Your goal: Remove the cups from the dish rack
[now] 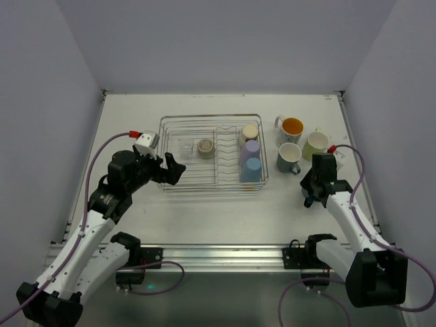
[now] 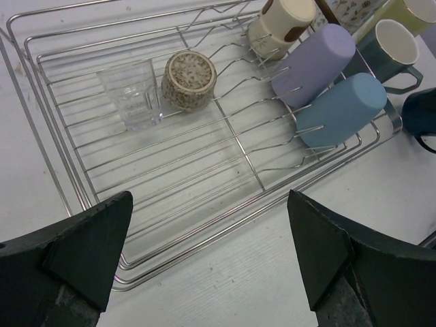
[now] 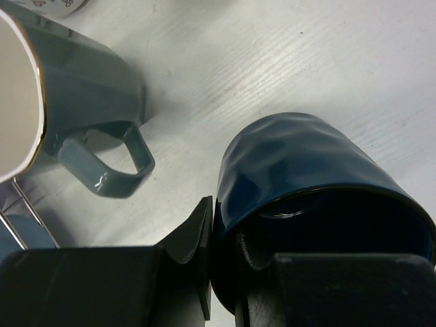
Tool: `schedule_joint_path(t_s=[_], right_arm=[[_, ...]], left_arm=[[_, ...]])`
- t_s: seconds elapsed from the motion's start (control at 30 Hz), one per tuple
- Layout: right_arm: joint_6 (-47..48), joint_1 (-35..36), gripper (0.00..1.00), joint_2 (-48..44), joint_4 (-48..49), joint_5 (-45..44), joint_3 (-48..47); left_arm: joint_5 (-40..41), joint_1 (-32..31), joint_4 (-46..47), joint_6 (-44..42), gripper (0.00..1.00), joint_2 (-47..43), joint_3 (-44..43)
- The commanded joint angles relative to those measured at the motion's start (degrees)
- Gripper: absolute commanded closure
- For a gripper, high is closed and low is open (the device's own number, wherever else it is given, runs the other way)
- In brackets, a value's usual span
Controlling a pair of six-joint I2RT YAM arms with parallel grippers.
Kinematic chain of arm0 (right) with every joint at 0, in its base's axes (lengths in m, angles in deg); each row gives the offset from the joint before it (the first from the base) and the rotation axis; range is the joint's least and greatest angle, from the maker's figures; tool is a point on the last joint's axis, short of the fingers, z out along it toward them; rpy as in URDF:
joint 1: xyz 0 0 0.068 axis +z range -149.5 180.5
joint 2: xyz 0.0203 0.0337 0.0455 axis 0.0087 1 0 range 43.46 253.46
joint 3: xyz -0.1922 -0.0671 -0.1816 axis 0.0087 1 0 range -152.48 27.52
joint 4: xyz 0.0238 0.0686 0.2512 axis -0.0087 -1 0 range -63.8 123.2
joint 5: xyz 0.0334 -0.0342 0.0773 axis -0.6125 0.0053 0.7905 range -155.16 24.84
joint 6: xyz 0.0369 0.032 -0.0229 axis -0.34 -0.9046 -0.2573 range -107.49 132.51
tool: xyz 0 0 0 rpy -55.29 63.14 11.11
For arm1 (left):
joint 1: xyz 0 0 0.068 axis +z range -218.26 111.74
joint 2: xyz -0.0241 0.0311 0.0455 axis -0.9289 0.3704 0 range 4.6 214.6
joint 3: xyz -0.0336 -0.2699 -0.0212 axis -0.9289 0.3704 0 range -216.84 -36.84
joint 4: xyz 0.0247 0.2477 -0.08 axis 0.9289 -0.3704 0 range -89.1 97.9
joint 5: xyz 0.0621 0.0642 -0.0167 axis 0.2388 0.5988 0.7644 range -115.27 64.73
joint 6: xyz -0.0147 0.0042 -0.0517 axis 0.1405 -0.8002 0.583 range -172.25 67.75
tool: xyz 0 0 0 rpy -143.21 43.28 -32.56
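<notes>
The silver wire dish rack (image 1: 170, 124) holds a clear glass (image 2: 133, 102), a speckled cup (image 2: 189, 80), and cream (image 2: 279, 24), lavender (image 2: 313, 65) and light blue (image 2: 340, 109) cups lying in the slot wires. My left gripper (image 1: 174, 169) hovers open over the rack's near left corner (image 2: 225, 225), with nothing between its fingers (image 2: 95, 238). My right gripper (image 3: 228, 225) (image 1: 310, 197) is shut on the wall of a dark blue cup (image 3: 306, 177), one finger outside and one inside, low over the table right of the rack.
To the right of the rack stand a white mug with an orange inside (image 1: 291, 128), a teal mug (image 1: 289, 157) and a yellow-green mug (image 1: 315, 144). The teal mug's handle (image 3: 109, 163) is close to the held cup's left.
</notes>
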Motion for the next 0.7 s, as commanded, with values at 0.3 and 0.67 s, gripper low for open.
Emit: schedule_joint_path(t_s=[0.3, 0.67], right_arm=[[1.1, -1.9, 0.89, 9.3, 12.7, 1.0, -2.6], [2.0, -1.9, 0.37, -2.5, 9.6, 3.2, -2.5]], left_arm=[[2.4, 0.1, -0.8, -1.5, 0.11, 5.4, -1.1], [4.8, -0.1, -2.3, 1.0, 0.22, 15.5, -6.4]])
